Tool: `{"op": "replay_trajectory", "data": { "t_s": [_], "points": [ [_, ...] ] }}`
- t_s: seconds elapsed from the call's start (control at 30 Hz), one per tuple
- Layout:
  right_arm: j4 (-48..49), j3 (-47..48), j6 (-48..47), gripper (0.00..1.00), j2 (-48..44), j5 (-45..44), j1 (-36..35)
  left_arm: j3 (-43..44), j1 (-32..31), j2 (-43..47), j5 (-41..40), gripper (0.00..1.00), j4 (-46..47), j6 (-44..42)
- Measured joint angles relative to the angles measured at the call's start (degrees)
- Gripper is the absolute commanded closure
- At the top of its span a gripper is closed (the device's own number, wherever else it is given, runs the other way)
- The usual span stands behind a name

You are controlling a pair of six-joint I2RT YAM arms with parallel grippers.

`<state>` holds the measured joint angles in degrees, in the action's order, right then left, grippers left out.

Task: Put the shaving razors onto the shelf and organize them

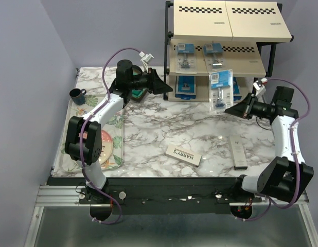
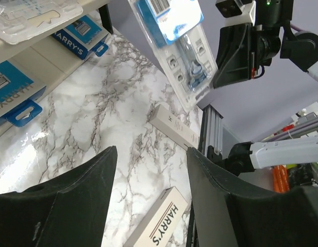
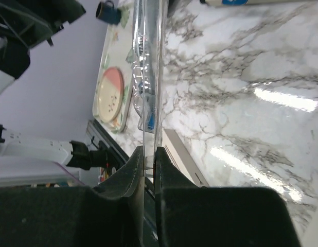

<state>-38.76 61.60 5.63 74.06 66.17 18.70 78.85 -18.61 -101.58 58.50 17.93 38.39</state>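
The clear blister pack [image 1: 221,88] hung upright just in front of the shelf [image 1: 226,20], right of its middle, off the marble table [image 1: 159,123]. The right gripper [image 3: 147,154] was clamped tight on one edge of it. Two more blister packs [image 1: 186,51] lay on the middle tier. Two white HARRY'S boxes [image 1: 183,155] lay on the near table. The left gripper [image 2: 151,151], fingers apart and empty, hovered by the shelf's left side.

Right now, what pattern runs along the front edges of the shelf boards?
Black-and-white checker strips on the shelf, clearest in the top external view.
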Motion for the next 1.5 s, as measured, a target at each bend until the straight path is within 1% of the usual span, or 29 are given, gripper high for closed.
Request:
{"op": "replay_trajectory", "data": {
  "t_s": [0.17, 0.3, 0.47, 0.67, 0.7, 0.73, 0.83, 1.0, 1.13, 1.37, 1.5],
  "points": [
    [0.31, 2.75, 2.40, 0.99, 0.44, 0.68, 6.21, 0.00, -0.09, -0.11, 0.00, 0.34, 1.33, 1.18],
    [3.19, 3.93, 6.05, 0.99, 2.80, 0.81, 9.94, -0.04, -0.15, -0.48, 0.02, 0.34, 2.58, 2.40],
    [5.81, 6.29, 9.75, 0.99, 7.54, 0.04, 12.07, -1.20, -0.15, -0.59, 0.02, 0.34, 3.52, 3.17],
    [8.76, 12.04, 14.01, 0.97, 14.10, -0.28, 13.03, -3.04, -0.22, -0.59, 0.04, 0.34, 3.58, 3.15],
    [9.31, 13.42, 14.62, 0.96, 15.47, -0.28, 13.18, -3.26, -0.24, -0.59, 0.04, 0.31, 3.37, 2.95],
    [9.70, 14.43, 15.34, 0.96, 16.44, -0.28, 13.29, -3.43, -0.26, -0.59, 0.07, 0.02, 3.17, 2.75],
    [11.06, 16.81, 16.81, 0.95, 19.32, -0.24, 13.75, -3.69, -0.26, -0.59, 0.09, 0.02, 2.40, 1.09],
    [12.33, 19.67, 19.04, 0.92, 23.89, 0.31, 14.43, -3.76, -1.14, -0.57, 0.24, 0.02, -2.16, -2.91],
    [14.23, 20.70, 21.53, 0.92, 26.82, 1.73, 14.43, -3.76, -2.43, -0.52, 0.26, 0.02, -7.06, -7.34],
    [19.19, 23.08, 27.91, 0.92, 31.61, 6.43, 14.43, -4.70, -3.54, 0.13, 0.00, 0.02, -20.26, -18.75],
    [21.29, 24.90, 31.10, 0.89, 34.10, 8.07, 14.43, -4.92, -3.63, 0.74, -0.94, 0.01, -26.56, -24.20]
  ]
}}
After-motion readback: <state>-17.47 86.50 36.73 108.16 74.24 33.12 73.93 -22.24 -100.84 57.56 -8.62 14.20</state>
